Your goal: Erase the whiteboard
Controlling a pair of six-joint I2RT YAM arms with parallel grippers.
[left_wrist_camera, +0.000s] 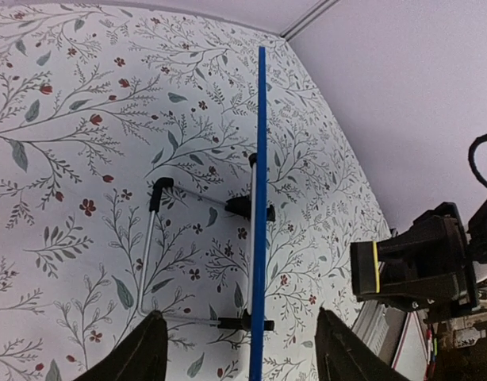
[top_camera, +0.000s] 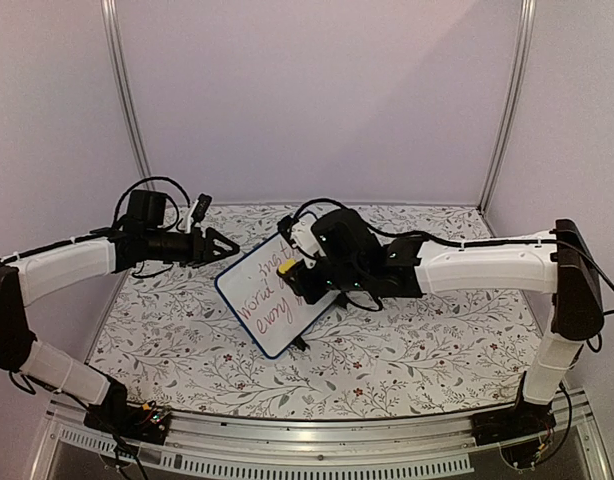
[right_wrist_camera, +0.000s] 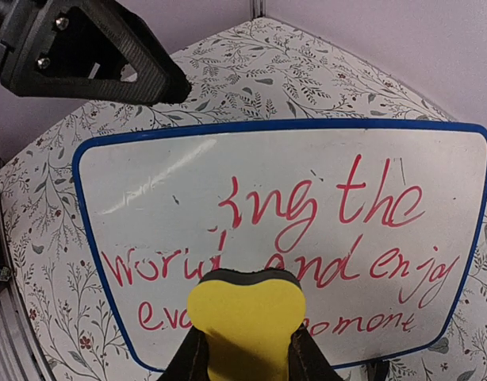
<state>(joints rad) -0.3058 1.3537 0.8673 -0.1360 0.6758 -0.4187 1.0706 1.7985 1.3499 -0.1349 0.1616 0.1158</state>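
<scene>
The whiteboard point(top_camera: 270, 302) stands propped on the table, blue-framed, with red handwriting across it point(right_wrist_camera: 362, 214); its upper left part is wiped. My right gripper point(right_wrist_camera: 245, 353) is shut on a yellow eraser point(right_wrist_camera: 245, 305) with a dark pad, held right in front of the board's lower middle point(top_camera: 287, 268). My left gripper point(top_camera: 225, 245) is at the board's top left corner. In the left wrist view the board shows edge-on as a blue line point(left_wrist_camera: 260, 198) between my open fingers point(left_wrist_camera: 144, 353), which stand clear of it on both sides.
A wire stand with black feet point(left_wrist_camera: 152, 254) props the board from behind. A floral cloth point(top_camera: 407, 350) covers the table. Pale enclosure walls and metal posts point(top_camera: 127, 100) ring it, and a metal rail point(top_camera: 317, 440) runs along the near edge.
</scene>
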